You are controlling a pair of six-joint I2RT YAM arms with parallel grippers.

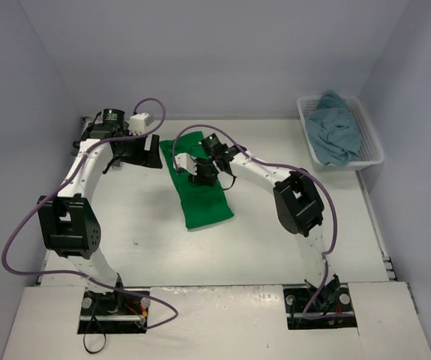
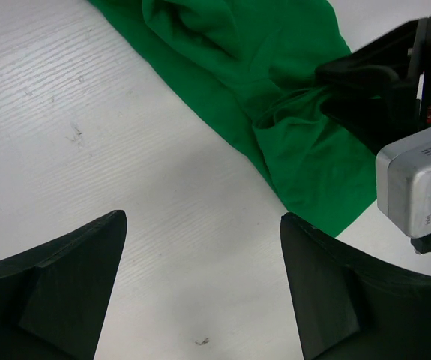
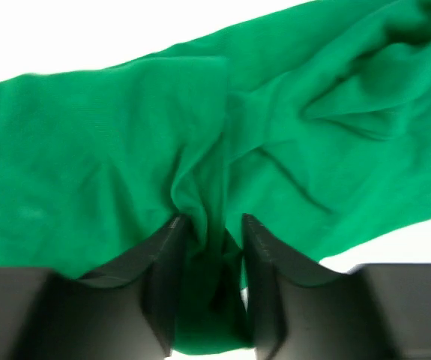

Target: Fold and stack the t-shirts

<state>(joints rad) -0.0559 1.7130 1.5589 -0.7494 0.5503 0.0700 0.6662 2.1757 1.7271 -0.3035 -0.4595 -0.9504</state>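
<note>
A white lattice basket (image 1: pixel 374 142) is set at the far right corner of the white table (image 1: pixel 260 240).

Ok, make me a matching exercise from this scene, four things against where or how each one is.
1. green t-shirt
2. teal-blue t-shirt
3. left gripper
4. right gripper

a. in the basket
b. green fold between its fingers
c. lying on the table
d. open, over bare table

Pairs: 1-c; 2-a; 3-d; 4-b
</note>
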